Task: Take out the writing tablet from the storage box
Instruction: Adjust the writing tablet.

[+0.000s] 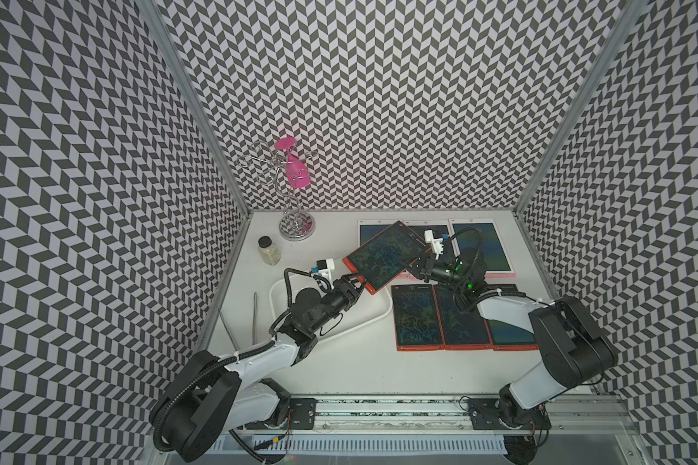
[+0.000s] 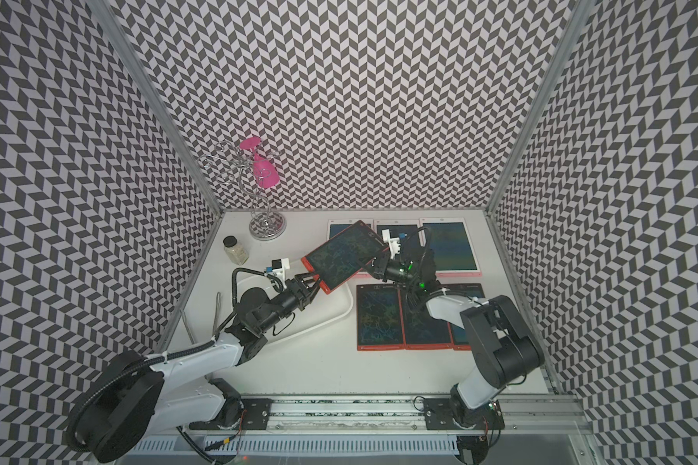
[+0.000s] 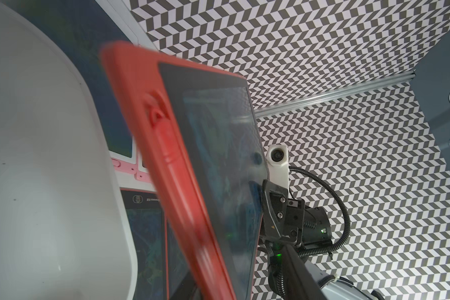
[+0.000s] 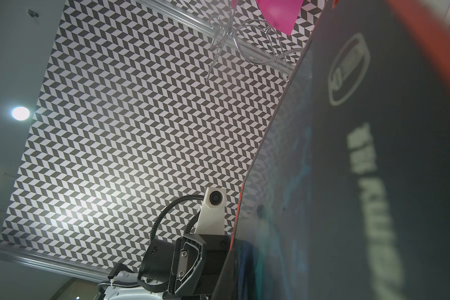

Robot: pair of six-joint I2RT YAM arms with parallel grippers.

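Two end effectors meet at the red writing tablet [image 1: 383, 255], which hangs tilted in the air between them. The right end effector [image 1: 415, 267] is clenched on one edge; the left end effector [image 1: 358, 282] stands released, fingers spread about the corner nearest it. Beneath the left end effector lies the white storage box [image 1: 365, 318].

I count seven writing tablets in all. Four are red: one red tablet [image 1: 383, 257] is up between the left gripper [image 1: 357, 282] and the right gripper [image 1: 415, 266], and three red tablets [image 1: 460, 326] lie in a row below the right gripper. Three pink-edged tablets [image 1: 486, 245] lie in a row beyond the right gripper. One storage box [image 1: 369, 310] sits under the left gripper. Out past the left gripper are two metal rods [image 1: 254, 318], one jar [image 1: 269, 251] and one wire stand [image 1: 295, 227] carrying one pink glass [image 1: 295, 169].
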